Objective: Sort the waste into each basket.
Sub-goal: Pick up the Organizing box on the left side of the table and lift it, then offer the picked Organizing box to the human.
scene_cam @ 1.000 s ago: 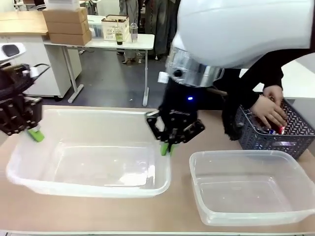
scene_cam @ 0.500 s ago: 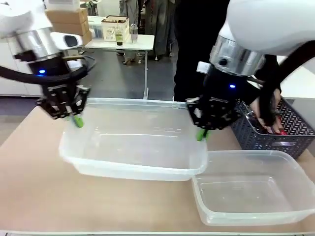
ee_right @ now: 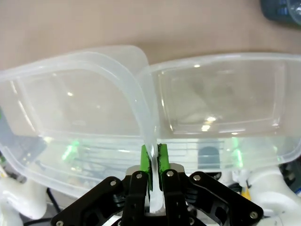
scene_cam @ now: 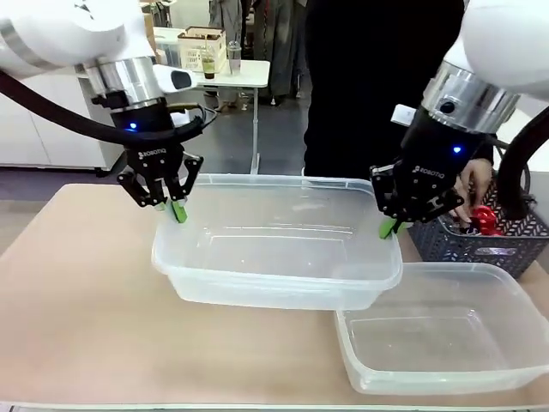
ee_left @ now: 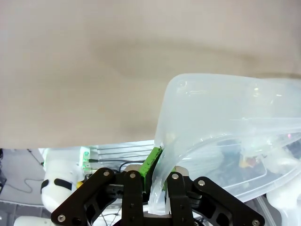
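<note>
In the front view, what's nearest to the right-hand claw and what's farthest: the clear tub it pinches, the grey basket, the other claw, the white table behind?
1. Clear tub: rim clamped in the right gripper.
2. Grey basket: just to its right.
3. Left gripper: at the tub's opposite end.
4. White table: far back, left.

I'm viewing front camera facing across pale wooden table (scene_cam: 69, 309) from robot's side, mid-distance. Left wrist camera is looking along black, green-padded left gripper (ee_left: 160, 162), very close to clear rectangular plastic tub (ee_left: 225, 117). Right wrist camera is looking along right gripper (ee_right: 154, 155), equally close. All three are sharing that tub and tabletop.
</note>
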Controlling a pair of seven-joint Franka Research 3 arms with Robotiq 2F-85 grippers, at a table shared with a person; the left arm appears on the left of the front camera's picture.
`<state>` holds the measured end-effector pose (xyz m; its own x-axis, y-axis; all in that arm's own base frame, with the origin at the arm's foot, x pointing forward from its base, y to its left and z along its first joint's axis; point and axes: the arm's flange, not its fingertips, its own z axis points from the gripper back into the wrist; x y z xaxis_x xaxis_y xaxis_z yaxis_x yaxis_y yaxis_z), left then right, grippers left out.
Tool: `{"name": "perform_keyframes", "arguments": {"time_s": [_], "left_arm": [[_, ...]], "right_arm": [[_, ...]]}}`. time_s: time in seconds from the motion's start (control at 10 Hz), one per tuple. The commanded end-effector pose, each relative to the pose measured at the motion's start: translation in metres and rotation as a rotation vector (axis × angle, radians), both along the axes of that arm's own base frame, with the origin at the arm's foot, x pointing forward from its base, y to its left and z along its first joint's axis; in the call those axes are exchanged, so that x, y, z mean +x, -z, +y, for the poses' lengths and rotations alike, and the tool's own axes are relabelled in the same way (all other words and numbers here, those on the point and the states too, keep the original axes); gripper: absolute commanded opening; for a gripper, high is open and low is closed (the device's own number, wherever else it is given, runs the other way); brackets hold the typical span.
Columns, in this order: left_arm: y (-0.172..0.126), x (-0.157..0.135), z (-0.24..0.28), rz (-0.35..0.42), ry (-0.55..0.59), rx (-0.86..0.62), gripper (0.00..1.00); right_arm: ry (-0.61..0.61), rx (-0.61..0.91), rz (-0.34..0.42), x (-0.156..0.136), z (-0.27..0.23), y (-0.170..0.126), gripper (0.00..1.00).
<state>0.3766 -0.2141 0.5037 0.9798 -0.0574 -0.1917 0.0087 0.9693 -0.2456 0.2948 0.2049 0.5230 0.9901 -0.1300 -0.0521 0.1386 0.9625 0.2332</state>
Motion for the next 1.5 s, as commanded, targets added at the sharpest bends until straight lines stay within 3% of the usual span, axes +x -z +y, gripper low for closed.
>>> {"name": "perform_keyframes", "arguments": {"time_s": [0.0,0.3,0.4,0.5,1.4], "left_arm": [[0.008,-0.005,0.026,-0.021,-0.077,0.031,0.06],[0.014,0.004,0.027,-0.055,-0.130,0.026,0.06],[0.010,-0.001,0.006,-0.010,-0.043,0.004,0.06],[0.010,-0.001,0.006,-0.010,-0.043,0.004,0.06],[0.010,-0.001,0.006,-0.010,-0.043,0.004,0.06]], "right_arm": [[0.064,0.019,0.044,0.020,-0.017,0.011,0.08],[0.050,0.024,0.048,0.022,-0.019,0.022,0.08],[0.090,0.014,0.036,0.016,-0.019,0.026,0.08],[0.026,0.024,0.052,0.021,0.001,0.021,0.08],[0.026,0.024,0.052,0.021,0.001,0.021,0.08]]}}
